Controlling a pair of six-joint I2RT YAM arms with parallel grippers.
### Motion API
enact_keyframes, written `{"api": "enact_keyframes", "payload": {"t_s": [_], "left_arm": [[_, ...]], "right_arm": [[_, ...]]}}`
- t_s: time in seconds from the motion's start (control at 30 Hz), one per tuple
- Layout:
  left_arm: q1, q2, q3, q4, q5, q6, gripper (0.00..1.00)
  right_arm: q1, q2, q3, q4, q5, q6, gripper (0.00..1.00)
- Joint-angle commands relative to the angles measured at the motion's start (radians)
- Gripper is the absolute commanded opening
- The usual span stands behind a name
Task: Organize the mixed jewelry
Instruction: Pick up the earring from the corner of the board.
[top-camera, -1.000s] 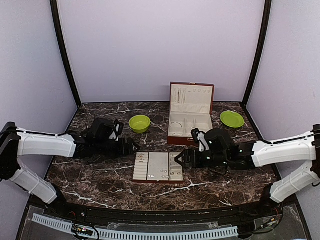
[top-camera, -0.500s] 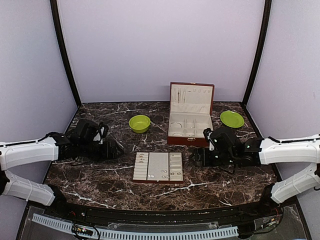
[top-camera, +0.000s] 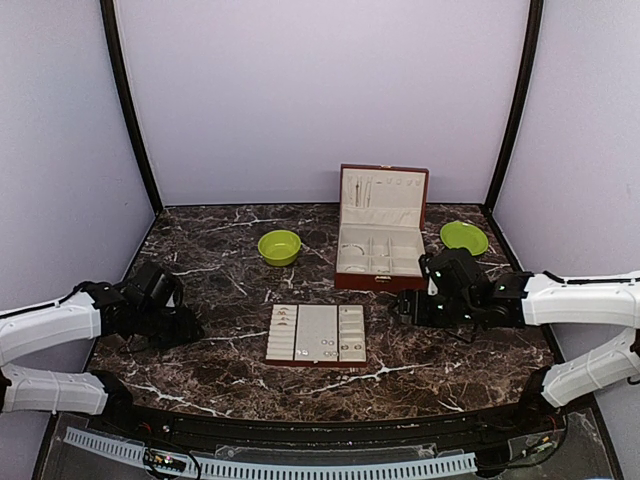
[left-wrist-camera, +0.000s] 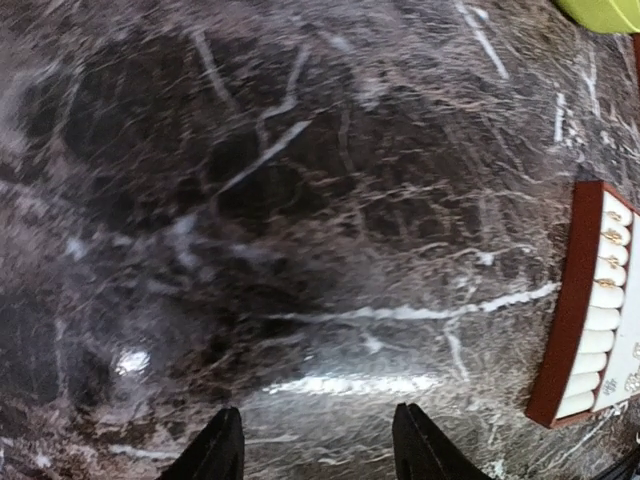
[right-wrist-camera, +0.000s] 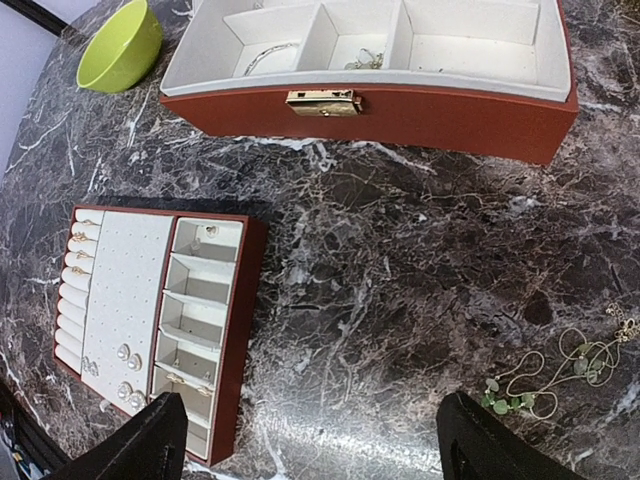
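Note:
The mixed jewelry lies partly in the flat red-brown tray (top-camera: 316, 358): small rings (right-wrist-camera: 80, 240), pearl studs (right-wrist-camera: 125, 353) and a few pieces in its side compartments (right-wrist-camera: 205, 232). The rings (left-wrist-camera: 611, 236) also show at the right of the left wrist view. A thin chain (right-wrist-camera: 268, 55) lies in the open red-brown box (right-wrist-camera: 380, 112). A fine necklace with green beads (right-wrist-camera: 545, 378) rests on the marble. My right gripper (right-wrist-camera: 315, 445) (top-camera: 398, 308) hovers open between tray and necklace, holding nothing. My left gripper (left-wrist-camera: 318, 455) (top-camera: 190, 328) is open over bare marble, left of the tray.
A lime-green bowl (top-camera: 279, 246) stands behind the tray, left of the box. A lime-green plate (top-camera: 463, 237) sits at the back right. The box's raised lid (top-camera: 383, 190) stands upright. Flat lilac walls close in the dark marble table (top-camera: 230, 370).
My left arm has pulled back to the left, away from the tray, and its jaws have narrowed. My right gripper has drawn away from the tray's right edge.

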Motion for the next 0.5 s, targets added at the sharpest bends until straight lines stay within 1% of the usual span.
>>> {"api": "enact_keyframes", "payload": {"t_s": [0.0, 0.2, 0.37, 0.47], "left_arm": [[0.007, -0.059, -0.038, -0.141, -0.117, -0.157, 0.53], [0.009, -0.076, -0.021, -0.292, -0.196, -0.284, 0.52], [0.009, -0.081, -0.028, -0.395, -0.167, -0.387, 0.47], [0.009, -0.092, -0.037, -0.419, -0.128, -0.419, 0.46]], "right_arm": [[-0.022, -0.004, -0.014, 0.05, -0.008, -0.014, 0.87], [-0.051, 0.0, -0.038, 0.107, -0.036, -0.047, 0.87], [-0.078, 0.013, -0.064, 0.169, -0.068, -0.072, 0.87], [-0.092, 0.02, -0.073, 0.193, -0.084, -0.089, 0.87]]}}
